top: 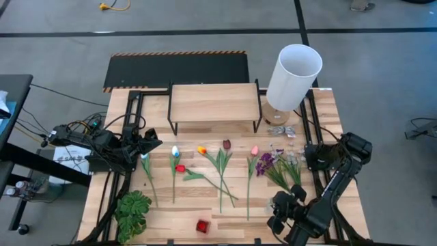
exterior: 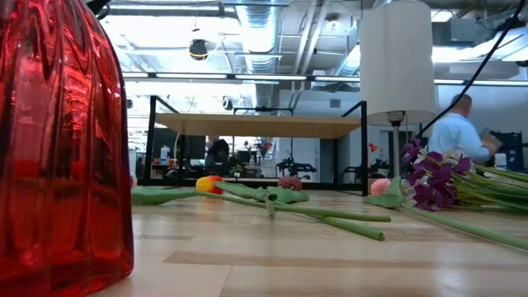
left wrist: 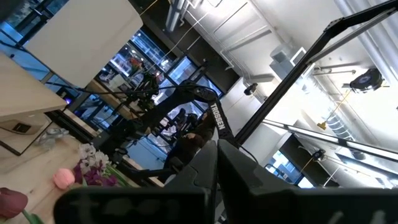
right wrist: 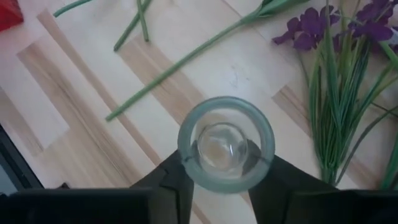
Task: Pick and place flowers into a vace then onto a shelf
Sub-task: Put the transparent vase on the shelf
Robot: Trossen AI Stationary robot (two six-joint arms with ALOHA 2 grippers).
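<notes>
Several long-stemmed tulips lie flat on the table in front of the shelf (top: 214, 102): white (top: 175, 151), red (top: 180, 168), orange (top: 202, 149), maroon (top: 227, 145) and pink (top: 255, 150). A purple and white bunch (top: 270, 162) lies to their right. My right gripper (top: 281, 208) is near the table's near edge, beside the bunch's stems (right wrist: 336, 118), and is shut on a clear glass vase (right wrist: 226, 144). My left gripper (top: 149, 142) waits shut over the table's left side, near the white tulip. A red glass vase (top: 202, 226) stands at the near edge. My right gripper has the clear glass vase pinched between its two fingers (right wrist: 177, 177), one on each side, just below the round rim (right wrist: 186, 152). The fingers come from above, pointing down. The vase stands upright with its mouth up; its base is hidden under the rim.
A white lamp (top: 293, 72) stands at the far right corner. A flat black panel (top: 177, 68) lies behind the shelf. A green leafy plant (top: 133, 213) sits at the near left corner. The red vase (exterior: 58, 140) fills the low view's left. A person (exterior: 462, 128) is in the room behind.
</notes>
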